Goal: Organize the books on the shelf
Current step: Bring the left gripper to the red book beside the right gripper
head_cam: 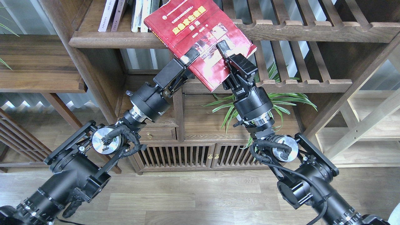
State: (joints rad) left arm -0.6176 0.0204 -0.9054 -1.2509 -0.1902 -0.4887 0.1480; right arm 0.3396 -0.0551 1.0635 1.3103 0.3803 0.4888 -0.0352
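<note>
Two black robot arms reach up toward a dark walnut-brown wooden bookcase. The right gripper is clamped on a red paperback book with a photo cover and yellow title, one finger lying on the cover near the lower right part of it. The book is held in the air, tilted, its top left corner in front of the dark solid wooden shelf board with a rounded front edge. It covers partly the vertical post between this shelf and the slatted shelf with a scalloped front rail to the right.

The left gripper is at the lower left edge of the red book. One finger with a white pad lies over the cover, the other seems to be under the book, so the fingers stand apart around the edge; I cannot tell if they press on it.

On the solid shelf, several thin white and dark-spined books stand upright, just left of the red book. Below the arms, a green plant in a white pot stands on a lower board, partly hidden by the right arm.
</note>
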